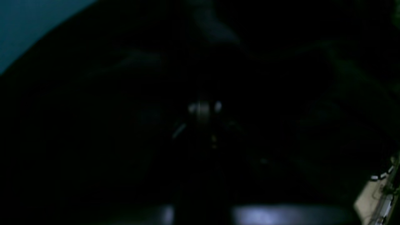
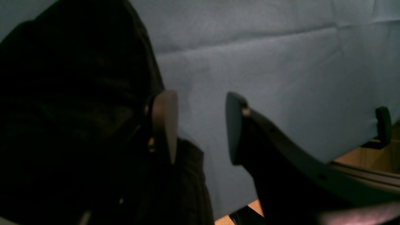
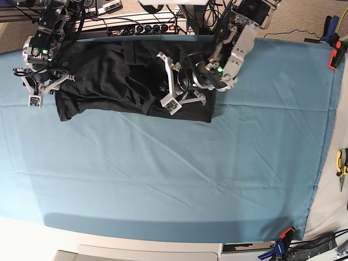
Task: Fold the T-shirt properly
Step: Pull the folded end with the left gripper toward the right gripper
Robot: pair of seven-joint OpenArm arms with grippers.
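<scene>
T-shirt (image 3: 125, 81) lies at the far edge of the table, a flattened black band with its long axis running left-right in the base view, partly folded, edges wavy, soft matte fabric with creases down the middle. Left gripper (image 3: 169, 81) sits directly over the band's right half, so that arm is on the cloth; its wrist view is nearly all black fabric, and the jaws are shut. Right gripper (image 2: 200, 128) is at the band's opposite end: jaws spread with nothing between them, bare teal table cover (image 2: 281, 78) showing through the gap, shirt edge well below the raised fingers. Judgement: the next fold turns on grabbing both short ends along that axis. Cover is thin, wrinkled and clamped (image 3: 334, 54) at the corners.
</scene>
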